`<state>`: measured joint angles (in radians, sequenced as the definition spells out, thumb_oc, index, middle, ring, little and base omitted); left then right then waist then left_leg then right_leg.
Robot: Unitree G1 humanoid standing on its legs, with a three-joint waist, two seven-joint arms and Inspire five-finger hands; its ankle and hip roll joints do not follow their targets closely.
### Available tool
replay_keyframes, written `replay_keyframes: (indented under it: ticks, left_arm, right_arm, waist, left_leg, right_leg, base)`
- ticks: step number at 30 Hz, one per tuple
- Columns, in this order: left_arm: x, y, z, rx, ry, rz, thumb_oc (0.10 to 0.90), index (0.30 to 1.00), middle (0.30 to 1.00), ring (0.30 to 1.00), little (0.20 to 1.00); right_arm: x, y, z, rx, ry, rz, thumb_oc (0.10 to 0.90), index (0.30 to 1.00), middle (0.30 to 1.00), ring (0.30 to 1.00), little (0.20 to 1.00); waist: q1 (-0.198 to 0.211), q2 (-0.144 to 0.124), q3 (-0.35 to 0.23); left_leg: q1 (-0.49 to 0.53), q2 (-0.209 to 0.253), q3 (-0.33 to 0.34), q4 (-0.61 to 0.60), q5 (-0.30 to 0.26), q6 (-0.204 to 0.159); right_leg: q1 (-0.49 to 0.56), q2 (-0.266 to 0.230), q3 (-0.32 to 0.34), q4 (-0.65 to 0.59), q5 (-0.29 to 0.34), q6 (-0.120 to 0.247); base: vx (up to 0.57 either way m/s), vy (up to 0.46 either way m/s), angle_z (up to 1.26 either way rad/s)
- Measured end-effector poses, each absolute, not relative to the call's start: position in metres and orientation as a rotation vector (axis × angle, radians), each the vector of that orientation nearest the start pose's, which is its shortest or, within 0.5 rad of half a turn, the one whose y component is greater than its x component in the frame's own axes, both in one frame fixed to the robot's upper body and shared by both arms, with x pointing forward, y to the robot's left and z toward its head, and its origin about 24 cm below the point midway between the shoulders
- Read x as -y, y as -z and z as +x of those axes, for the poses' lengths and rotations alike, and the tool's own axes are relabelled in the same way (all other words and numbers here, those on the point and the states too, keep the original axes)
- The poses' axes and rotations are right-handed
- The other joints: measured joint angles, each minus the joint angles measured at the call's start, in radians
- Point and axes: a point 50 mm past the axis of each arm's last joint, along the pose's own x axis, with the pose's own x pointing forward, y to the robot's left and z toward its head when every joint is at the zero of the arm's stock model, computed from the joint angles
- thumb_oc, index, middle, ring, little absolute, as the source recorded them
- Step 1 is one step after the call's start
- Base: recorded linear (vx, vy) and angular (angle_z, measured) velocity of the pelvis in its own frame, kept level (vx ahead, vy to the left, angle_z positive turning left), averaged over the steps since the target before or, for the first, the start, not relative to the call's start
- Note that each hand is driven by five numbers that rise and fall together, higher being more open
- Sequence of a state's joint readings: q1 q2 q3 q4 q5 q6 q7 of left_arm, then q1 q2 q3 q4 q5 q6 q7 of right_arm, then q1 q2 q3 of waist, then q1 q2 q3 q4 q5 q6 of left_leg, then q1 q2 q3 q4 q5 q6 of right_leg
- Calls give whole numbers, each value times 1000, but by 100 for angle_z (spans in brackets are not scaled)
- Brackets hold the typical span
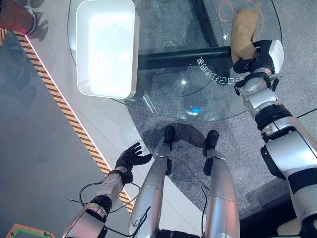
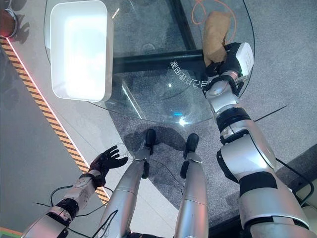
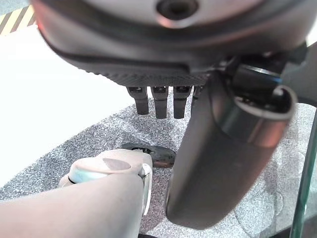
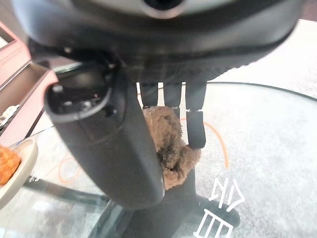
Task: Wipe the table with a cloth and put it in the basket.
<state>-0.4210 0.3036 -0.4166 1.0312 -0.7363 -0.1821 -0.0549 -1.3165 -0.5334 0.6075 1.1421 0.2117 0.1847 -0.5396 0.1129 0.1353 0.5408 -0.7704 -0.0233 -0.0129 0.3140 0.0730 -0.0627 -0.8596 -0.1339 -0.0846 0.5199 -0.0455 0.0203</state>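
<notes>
1. Right hand (image 1: 257,58) sits at the right edge of the round glass table (image 1: 208,104), fingers and thumb curled round a brown cloth (image 1: 243,30). Most of the cloth lies on the glass beyond the hand; the right wrist view shows a wad of it caught between thumb and fingers.
2. Left hand (image 1: 131,157) hangs low beside the table, over the floor, fingers spread, holding nothing.
3. White basket (image 1: 106,47) sits on the far left part of the table, well apart from the cloth.
4. Risk: only one end of the cloth looks gripped. A hard wipe could drag the loose end under itself, or pull it free of the pinch.
5. Risk: the hand works close to the rim. A stroke outward could sweep the cloth off the edge.
6. Risk: the basket lies across the table from the right hand. The reach may fall short, and the cloth could drop on the glass beside the basket.
</notes>
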Motion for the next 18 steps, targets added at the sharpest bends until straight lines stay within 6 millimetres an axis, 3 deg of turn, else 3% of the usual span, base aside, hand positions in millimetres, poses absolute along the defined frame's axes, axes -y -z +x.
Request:
replay_keyframes:
  ticks: [9,18]
  left_arm:
    - [-188,52,288,-473,24,-158,800,900,900,900,900]
    - [-180,51,290,-464,37,-173,800,900,900,900,900]
  right_arm:
    - [204,-252,421,189,470,-952,100,300,300,300,200]
    - [158,-230,422,245,213,-1055,100,300,300,300,200]
  waist:
    - [-5,0,0]
    - [6,1,0]
  left_leg:
    - [0,7,-21,-18,13,-6]
    - [15,6,-24,-47,28,-13]
  right_leg:
    - [-2,1,-19,1,-2,-11]
    - [0,-1,-22,5,-4,-14]
  base:
    - [-6,-4,2]
    - [0,0,1]
